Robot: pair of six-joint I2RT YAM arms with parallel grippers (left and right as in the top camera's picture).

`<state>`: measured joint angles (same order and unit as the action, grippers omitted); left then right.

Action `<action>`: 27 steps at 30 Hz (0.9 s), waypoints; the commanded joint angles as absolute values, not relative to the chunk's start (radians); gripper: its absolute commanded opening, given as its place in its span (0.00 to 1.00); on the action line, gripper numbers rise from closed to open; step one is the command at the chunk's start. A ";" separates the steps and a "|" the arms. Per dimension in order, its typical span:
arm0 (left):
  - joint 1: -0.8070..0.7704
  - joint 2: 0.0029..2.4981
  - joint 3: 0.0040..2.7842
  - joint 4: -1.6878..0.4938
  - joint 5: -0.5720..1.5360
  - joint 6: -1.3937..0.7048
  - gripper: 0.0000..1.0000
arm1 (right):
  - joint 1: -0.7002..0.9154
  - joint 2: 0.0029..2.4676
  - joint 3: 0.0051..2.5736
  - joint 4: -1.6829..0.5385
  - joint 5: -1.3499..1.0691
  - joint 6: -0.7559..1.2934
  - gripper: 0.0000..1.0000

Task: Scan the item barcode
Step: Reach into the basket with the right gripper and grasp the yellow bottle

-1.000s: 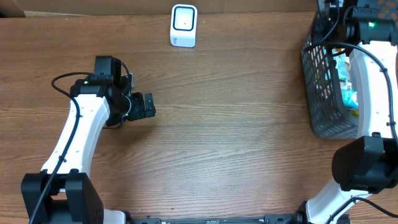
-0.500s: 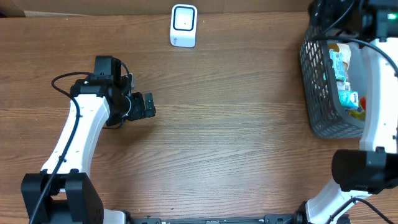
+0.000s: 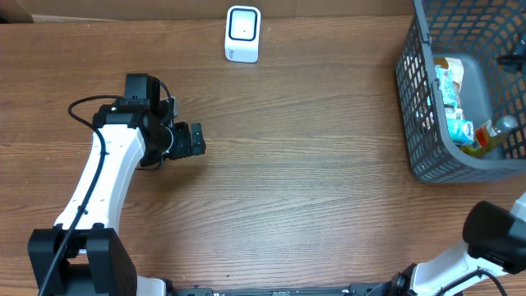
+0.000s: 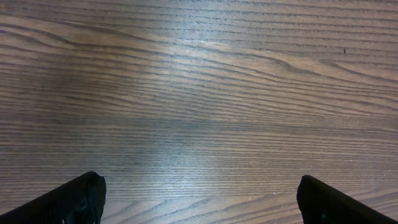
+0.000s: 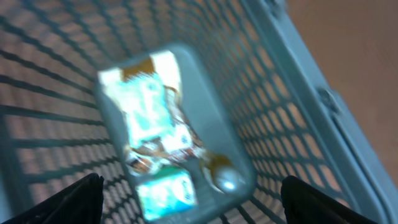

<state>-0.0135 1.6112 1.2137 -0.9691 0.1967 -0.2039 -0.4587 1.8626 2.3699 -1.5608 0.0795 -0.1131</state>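
The white barcode scanner (image 3: 242, 33) stands at the table's far edge. At the right, a grey mesh basket (image 3: 408, 99) holds a pale blue packet (image 3: 448, 82), a small teal packet (image 3: 462, 130) and a bottle (image 3: 493, 131). The blurred right wrist view looks down into the basket (image 5: 292, 81). There my right gripper (image 5: 189, 200) is open and empty above the pale packet (image 5: 149, 106), the teal packet (image 5: 166, 194) and the bottle's silver cap (image 5: 224, 178). My left gripper (image 3: 196, 140) hovers open over bare wood at the left, with nothing between its fingers (image 4: 199, 200).
The brown wooden table (image 3: 312, 181) stretches between the left arm and the basket. The right arm's base (image 3: 497, 234) shows at the lower right corner, and the rest of that arm is out of the overhead view.
My right arm has lifted and moved right, still over the basket and partly in the overhead view. Its jaws went from shut to open. The basket's contents now show. The left arm has not moved.
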 commanded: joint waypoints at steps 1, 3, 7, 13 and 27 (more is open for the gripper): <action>-0.012 1.617 1.227 -0.968 0.191 -0.210 1.00 | -0.505 1.880 2.334 -1.565 0.086 -0.141 0.87; -0.012 1.617 1.227 -0.968 0.191 -0.210 1.00 | -0.532 1.880 2.295 -1.556 0.085 -0.143 0.86; -0.012 1.617 1.227 -0.968 0.191 -0.210 1.00 | -0.566 1.880 2.186 -1.501 0.086 -0.167 0.82; -0.012 1.617 1.227 -0.968 0.191 -0.210 1.00 | -0.579 1.880 2.001 -1.384 0.085 -0.230 0.82; -0.012 1.617 1.227 -0.968 0.191 -0.210 1.00 | -0.579 1.884 1.801 -1.211 0.032 -0.265 0.82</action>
